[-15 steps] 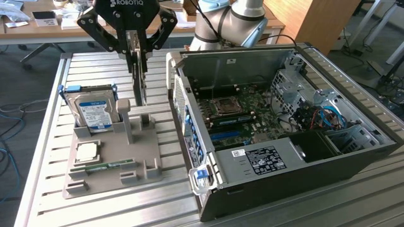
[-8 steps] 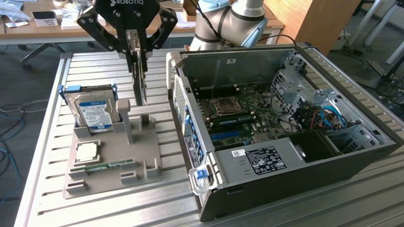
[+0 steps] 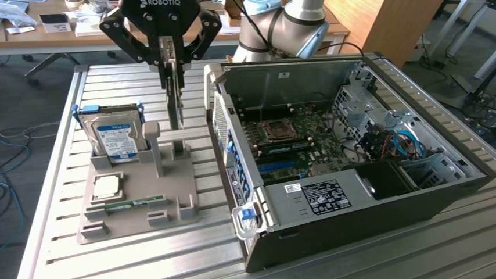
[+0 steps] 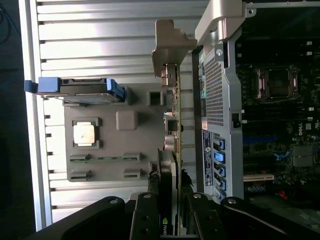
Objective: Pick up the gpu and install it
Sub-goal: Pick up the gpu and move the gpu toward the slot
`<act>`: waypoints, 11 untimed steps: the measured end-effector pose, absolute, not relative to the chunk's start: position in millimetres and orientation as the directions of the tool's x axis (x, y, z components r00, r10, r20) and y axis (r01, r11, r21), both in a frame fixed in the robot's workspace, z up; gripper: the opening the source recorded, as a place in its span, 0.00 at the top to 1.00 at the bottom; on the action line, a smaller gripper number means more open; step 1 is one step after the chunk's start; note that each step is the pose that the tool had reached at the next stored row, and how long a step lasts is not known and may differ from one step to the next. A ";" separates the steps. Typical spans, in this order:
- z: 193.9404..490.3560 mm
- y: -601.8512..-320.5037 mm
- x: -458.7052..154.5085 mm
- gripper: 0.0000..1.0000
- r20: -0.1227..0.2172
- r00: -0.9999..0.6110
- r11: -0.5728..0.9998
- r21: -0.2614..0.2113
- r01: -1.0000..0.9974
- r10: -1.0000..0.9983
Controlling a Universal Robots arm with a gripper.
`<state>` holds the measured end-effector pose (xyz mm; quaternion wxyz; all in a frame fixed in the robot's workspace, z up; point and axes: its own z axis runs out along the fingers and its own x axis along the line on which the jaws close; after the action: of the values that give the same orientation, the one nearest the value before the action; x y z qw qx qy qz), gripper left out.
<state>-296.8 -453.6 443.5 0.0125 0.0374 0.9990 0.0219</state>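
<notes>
Your gripper [image 3: 173,81] is pinching the gpu [image 3: 176,110], its two fingers [image 3: 165,61] pressed against the card's flat faces. The card hangs edge-on and upright outside the open computer case [image 3: 333,226], just to the exterior view's left of it and near the wall that carries the blue ports. In the wrist view you look straight down the card's thin green edge [image 4: 175,125], with the gripper [image 4: 172,220] clamped on one end and the silver end bracket [image 4: 169,47] at the far end. The card runs parallel to that ported wall and close beside it.

The card is not in the case. It sits over the grey holder tray [image 3: 136,174], which lies on the slatted table [image 3: 116,256] to the exterior view's left of the case. You cannot tell whether the lower edge has cleared the tray's upright stand [image 3: 153,145] or is touching it.

Farther from the case than the gpu, the tray carries a blue-labelled hard drive [image 3: 116,136] standing in its slot, a square processor chip [image 3: 106,186] lying flat, and a narrow green memory stick [image 3: 128,204].

Inside the case the motherboard [image 3: 298,145] is exposed, with its processor socket [image 3: 277,129] open to view.
</notes>
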 end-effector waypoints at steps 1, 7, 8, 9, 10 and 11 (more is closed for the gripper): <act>443.5 -453.6 -295.8 0.73 -0.023 -0.997 0.996 0.045 0.074 0.075; 443.5 -453.6 -288.5 0.73 -0.023 -0.997 0.996 0.045 0.074 0.075; 443.5 -453.6 -287.0 0.73 -0.023 -0.997 0.996 0.045 0.074 0.075; 443.5 -453.6 -285.4 0.73 -0.023 -0.997 0.996 0.045 0.074 0.075; 443.5 -453.6 -283.8 0.73 -0.023 -0.997 0.996 0.045 0.074 0.075; 443.5 -453.6 -282.2 0.73 -0.023 -0.997 0.996 0.045 0.074 0.075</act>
<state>-282.2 -453.6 443.5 0.0125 0.0374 0.9990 0.0219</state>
